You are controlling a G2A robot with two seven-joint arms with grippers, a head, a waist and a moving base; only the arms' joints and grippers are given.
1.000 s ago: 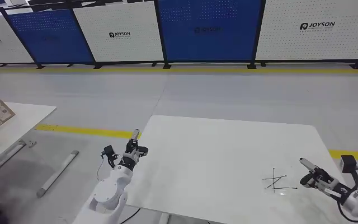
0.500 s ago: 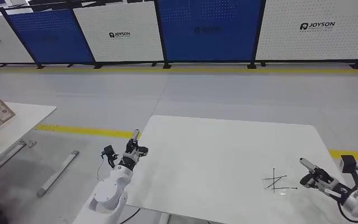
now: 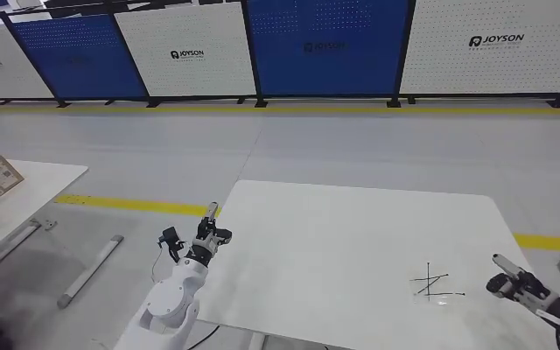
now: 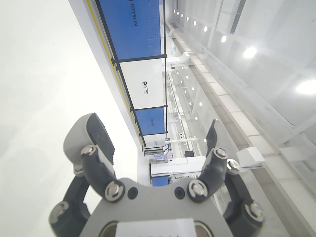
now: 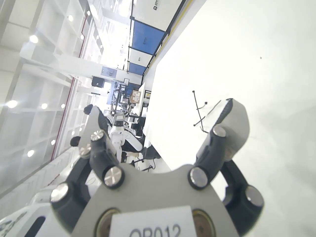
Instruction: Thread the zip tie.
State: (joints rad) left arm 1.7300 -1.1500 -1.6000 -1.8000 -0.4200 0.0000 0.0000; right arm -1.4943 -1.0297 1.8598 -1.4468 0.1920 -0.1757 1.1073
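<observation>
Table (image 3: 350, 227) — smooth, matt, zip ties (image 3: 428, 282) likely plastic

My pincer (image 5: 161, 106) is spread wide, with nothing held between its two fingers (image 5: 232, 122). Ahead of it lies a white surface (image 5: 234, 38). A few thin black zip ties (image 5: 196, 105) lie on that surface, crossed loosely over one another in a small heap, just past the tip of one finger. That tip does not touch them. Beyond the surface's far edge stands a row of blue and white panels (image 5: 148, 38).
</observation>
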